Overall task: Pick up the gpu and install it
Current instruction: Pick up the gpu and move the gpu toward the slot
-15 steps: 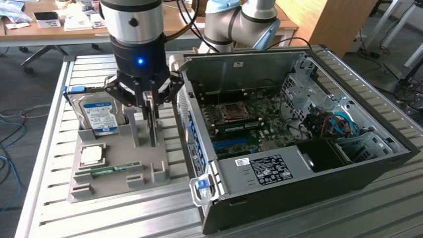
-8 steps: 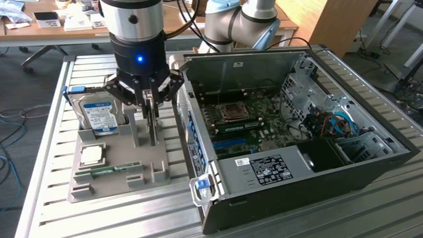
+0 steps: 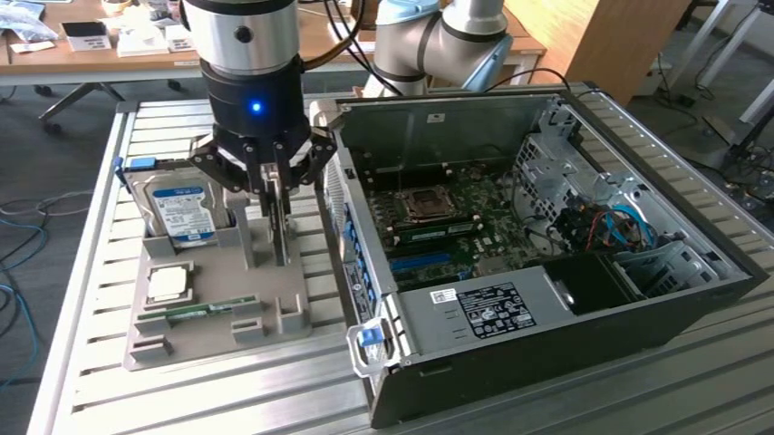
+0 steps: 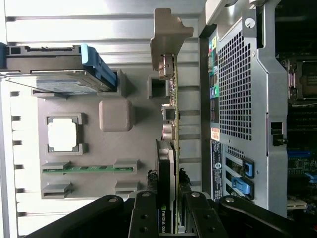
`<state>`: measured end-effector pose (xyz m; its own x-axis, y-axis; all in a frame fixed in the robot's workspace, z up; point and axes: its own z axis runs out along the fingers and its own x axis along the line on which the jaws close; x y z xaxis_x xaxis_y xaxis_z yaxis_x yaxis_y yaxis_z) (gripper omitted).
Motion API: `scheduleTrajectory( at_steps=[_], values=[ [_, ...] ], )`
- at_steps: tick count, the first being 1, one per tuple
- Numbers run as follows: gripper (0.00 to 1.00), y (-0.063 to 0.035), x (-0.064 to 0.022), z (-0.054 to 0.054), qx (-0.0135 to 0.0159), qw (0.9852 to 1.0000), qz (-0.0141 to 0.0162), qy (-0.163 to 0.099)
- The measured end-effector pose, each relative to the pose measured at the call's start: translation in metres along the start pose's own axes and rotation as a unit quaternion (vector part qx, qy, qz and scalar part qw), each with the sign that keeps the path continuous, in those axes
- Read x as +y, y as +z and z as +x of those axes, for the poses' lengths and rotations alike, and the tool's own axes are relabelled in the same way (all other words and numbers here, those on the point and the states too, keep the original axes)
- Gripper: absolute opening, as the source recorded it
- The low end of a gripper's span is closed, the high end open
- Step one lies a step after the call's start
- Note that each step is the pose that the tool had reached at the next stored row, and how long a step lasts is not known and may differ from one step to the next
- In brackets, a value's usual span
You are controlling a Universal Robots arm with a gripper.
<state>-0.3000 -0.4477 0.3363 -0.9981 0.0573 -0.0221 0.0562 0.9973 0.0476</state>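
Gpu point(image 3: 281, 227) upright above the gray holder point(image 3: 206, 335), pinched from above by the gripper point(image 3: 275, 177), beside the computer case point(image 3: 677, 299)

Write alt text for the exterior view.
A robot arm's gripper is down over the gpu, which it holds upright above a grey tray on a slatted table. A hard drive stands in the tray on the exterior view's left; an open computer case lies on the view's right.

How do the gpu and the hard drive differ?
The gpu is clamped in the gripper; the hard drive stands untouched. The gpu is a thin green board with a silver end bracket; the hard drive is a thicker silver block with a blue-white label. Both are on edge, the gpu above the grey holder and the hard drive in it.
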Motion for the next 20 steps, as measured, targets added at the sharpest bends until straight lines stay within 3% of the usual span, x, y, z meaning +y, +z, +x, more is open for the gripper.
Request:
scheduleTrajectory(
  at_steps=[11,20],
  values=[
    [0.27,-0.0121,0.0006,0.0,-0.0001,1.0,-0.0001,0.0],
    [0.27,-0.0326,0.0016,-0.001,-0.0001,1.0,-0.0001,0.0]
  ],
)
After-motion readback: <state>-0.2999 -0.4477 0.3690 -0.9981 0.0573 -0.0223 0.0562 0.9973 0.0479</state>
